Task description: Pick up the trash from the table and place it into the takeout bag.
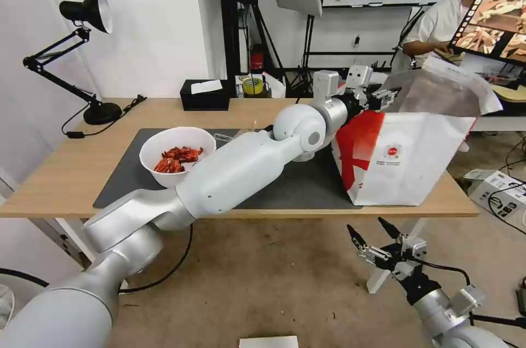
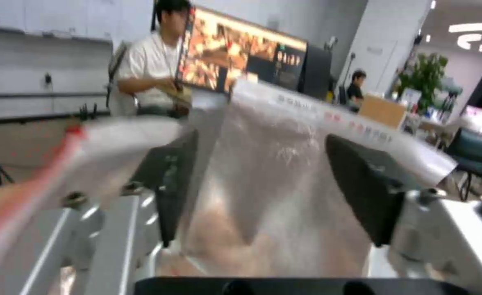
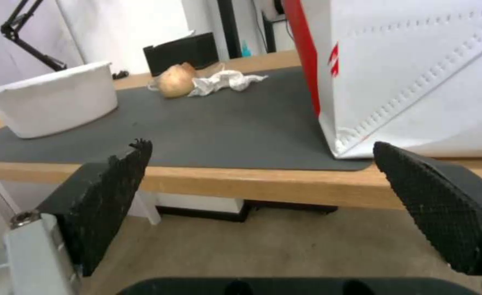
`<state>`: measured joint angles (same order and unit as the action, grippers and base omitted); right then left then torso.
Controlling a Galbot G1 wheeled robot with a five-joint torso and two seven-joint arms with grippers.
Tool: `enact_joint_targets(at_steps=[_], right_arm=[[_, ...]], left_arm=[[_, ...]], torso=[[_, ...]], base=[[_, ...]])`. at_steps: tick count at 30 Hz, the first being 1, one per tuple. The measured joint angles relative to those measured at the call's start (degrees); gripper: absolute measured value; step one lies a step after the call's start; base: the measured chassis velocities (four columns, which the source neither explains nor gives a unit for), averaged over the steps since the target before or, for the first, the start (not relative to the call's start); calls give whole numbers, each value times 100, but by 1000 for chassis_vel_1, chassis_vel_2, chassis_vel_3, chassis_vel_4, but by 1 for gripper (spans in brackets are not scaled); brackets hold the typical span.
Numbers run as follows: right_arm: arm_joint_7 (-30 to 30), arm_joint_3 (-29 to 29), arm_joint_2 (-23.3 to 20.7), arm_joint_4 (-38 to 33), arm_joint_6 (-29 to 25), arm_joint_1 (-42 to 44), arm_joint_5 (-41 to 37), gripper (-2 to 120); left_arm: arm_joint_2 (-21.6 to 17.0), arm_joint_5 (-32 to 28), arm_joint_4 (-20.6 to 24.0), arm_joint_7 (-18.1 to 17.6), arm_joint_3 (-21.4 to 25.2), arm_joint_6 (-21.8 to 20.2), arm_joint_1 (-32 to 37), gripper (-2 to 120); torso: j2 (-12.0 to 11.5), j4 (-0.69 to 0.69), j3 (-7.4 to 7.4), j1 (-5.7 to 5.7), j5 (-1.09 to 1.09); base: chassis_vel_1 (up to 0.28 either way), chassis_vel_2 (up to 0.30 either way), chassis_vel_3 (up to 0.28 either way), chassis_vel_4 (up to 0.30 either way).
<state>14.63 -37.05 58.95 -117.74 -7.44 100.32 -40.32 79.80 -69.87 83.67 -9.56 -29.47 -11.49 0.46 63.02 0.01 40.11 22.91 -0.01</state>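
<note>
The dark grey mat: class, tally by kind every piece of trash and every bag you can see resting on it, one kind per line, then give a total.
White bowl of crayfish shells: 1
Crumpled white tissue: 1
Small clear bag of beige food: 1
Takeout bag: 1
Total: 4

black desk lamp, black tissue box

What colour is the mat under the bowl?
Dark grey mat, clearest in the right wrist view.

White wall; black desk lamp; brown floor
</note>
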Motion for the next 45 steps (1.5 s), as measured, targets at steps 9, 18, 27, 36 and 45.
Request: enact_joint_targets(at_steps=[9,18,27,36,45], right_arm=[[-20,9,-60,-6,9,-88,-21,100],[-143,140,-137,11,34,-315,-24,100],[-386,313,-208,35,-146,-579,-1,100],[-477,368,-270,61,-251,-682,180,100],[-459,25,-123,-301,-350,-218,304,100]], left_arm=[[-632,-52,789,-119,358,346,347,99],[-1869,740,1767,-128,495,1091,1128,100],[-3164,2578,2447,594,1680,1610,2953,100],[-3682,3180,2951,916,3221,1680,4888,100],[-3862,3379,3292,951,4390,1943,6433,100]], torso=[[0,-1,0,0,-1],[1,-1,0,0,-2],[1,0,-1,0,-1],[1,1,0,0,-2],[1,-3,-1,0,0]], base=[[0,0,0,0],[0,0,0,0],[0,0,0,0],[0,0,0,0],[0,0,0,0]])
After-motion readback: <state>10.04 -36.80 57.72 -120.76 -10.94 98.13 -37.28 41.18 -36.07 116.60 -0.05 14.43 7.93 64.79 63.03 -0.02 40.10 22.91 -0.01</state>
